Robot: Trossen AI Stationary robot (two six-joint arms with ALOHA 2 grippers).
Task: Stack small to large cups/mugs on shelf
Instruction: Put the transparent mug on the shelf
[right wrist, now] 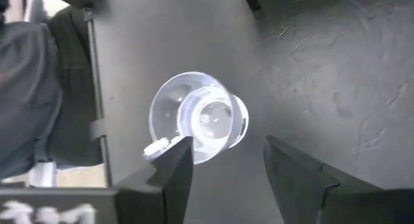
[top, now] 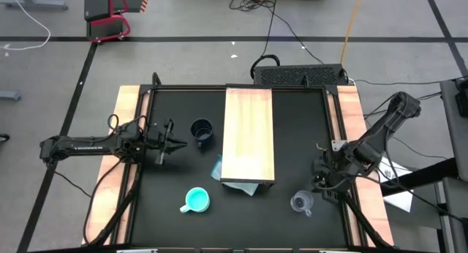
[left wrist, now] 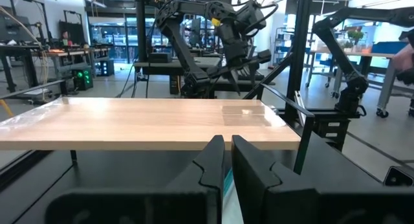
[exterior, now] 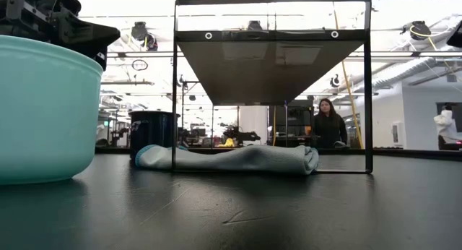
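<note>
The light-wood shelf (top: 248,136) stands raised on black legs at the table's middle; it also shows in the left wrist view (left wrist: 142,120). The dark navy mug (top: 202,131) stands on the table left of it. The turquoise mug (top: 196,200) stands near the front edge. The clear glass mug (top: 301,202) stands upright at the front right. My left gripper (top: 175,142) is shut and empty, level, just left of the navy mug and pointing at the shelf (left wrist: 227,141). My right gripper (right wrist: 226,159) is open above the glass mug (right wrist: 197,117), pointing down, and the mug lies just past its fingertips.
A light blue cloth (exterior: 231,157) lies folded on the table under the shelf's near end (top: 241,186). Wooden strips (top: 126,121) run along the table's left and right sides. A person (exterior: 328,123) stands in the room beyond the table.
</note>
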